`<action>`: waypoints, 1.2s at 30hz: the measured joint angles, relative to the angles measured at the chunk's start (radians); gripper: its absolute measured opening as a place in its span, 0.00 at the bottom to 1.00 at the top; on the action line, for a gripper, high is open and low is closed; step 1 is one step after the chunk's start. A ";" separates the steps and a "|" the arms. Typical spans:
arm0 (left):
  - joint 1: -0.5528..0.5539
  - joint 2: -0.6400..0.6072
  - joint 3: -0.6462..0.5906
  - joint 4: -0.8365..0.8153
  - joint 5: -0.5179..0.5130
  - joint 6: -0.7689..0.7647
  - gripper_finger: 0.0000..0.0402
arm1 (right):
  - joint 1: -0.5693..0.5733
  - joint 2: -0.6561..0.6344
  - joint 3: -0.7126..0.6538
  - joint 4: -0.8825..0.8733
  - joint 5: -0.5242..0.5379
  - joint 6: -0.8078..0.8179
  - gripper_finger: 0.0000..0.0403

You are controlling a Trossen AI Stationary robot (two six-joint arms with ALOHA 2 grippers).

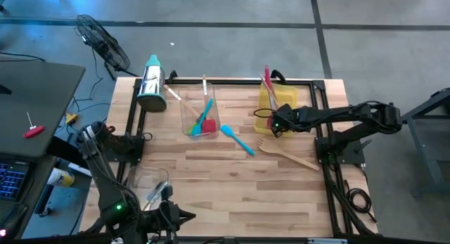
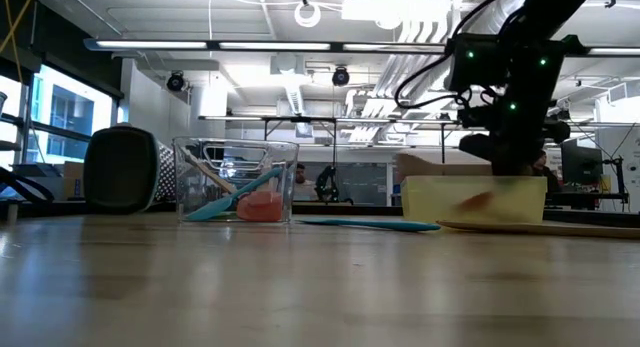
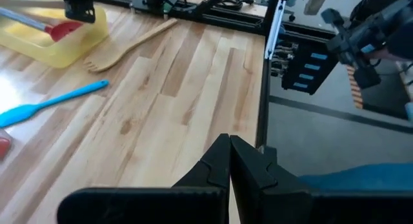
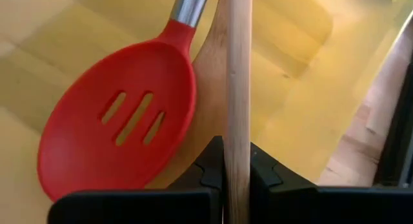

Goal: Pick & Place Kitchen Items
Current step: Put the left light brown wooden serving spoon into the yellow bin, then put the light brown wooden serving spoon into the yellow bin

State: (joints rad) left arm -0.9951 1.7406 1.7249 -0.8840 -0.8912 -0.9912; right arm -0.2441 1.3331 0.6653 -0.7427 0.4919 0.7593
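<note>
A yellow bin [image 1: 281, 98] stands at the table's far right and holds a red slotted spoon [image 4: 116, 121]. My right gripper [image 4: 236, 179] hangs over the bin's near end [image 2: 475, 199], shut on a pale wooden utensil [image 4: 236, 69]. A clear bin [image 1: 200, 117] in the middle holds a blue spatula, a red one and a wooden piece. On the table, each lying flat, are a blue spatula [image 1: 238, 140] and a wooden fork [image 1: 288, 156]. My left gripper [image 3: 229, 166] is shut on nothing above the table's near edge. My right gripper pinches the wooden utensil's slim handle [image 4: 236, 130] between its two fingers. The fingers slant down from above, and the handle runs straight out ahead along them. Its far part reaches over the yellow bin's floor beside the red spoon; whether it rests there I cannot tell.
A steel grater with a teal top [image 1: 151, 82] lies at the far left. A black frame [image 1: 320, 110] runs along the table's edges. Bare wood [image 1: 232, 188] fills most of the near half of the table, with another clear bin at its left. A laptop and a fan sit off the table to the left.
</note>
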 joint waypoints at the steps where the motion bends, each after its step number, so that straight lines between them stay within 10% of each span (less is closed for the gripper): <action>1: 0.000 0.002 0.001 0.000 0.002 -0.008 0.00 | -0.001 0.000 -0.001 0.001 -0.006 0.000 0.03; 17: 0.000 0.008 0.000 -0.002 0.005 -0.013 0.00 | -0.015 0.000 -0.003 0.067 -0.138 0.000 0.21; 36: 0.000 0.008 0.000 -0.010 0.006 -0.009 0.00 | -0.031 -0.001 -0.002 0.097 -0.179 -0.077 0.75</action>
State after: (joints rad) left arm -0.9951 1.7481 1.7248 -0.8944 -0.8856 -1.0004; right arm -0.2752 1.3318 0.6632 -0.6453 0.3133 0.6826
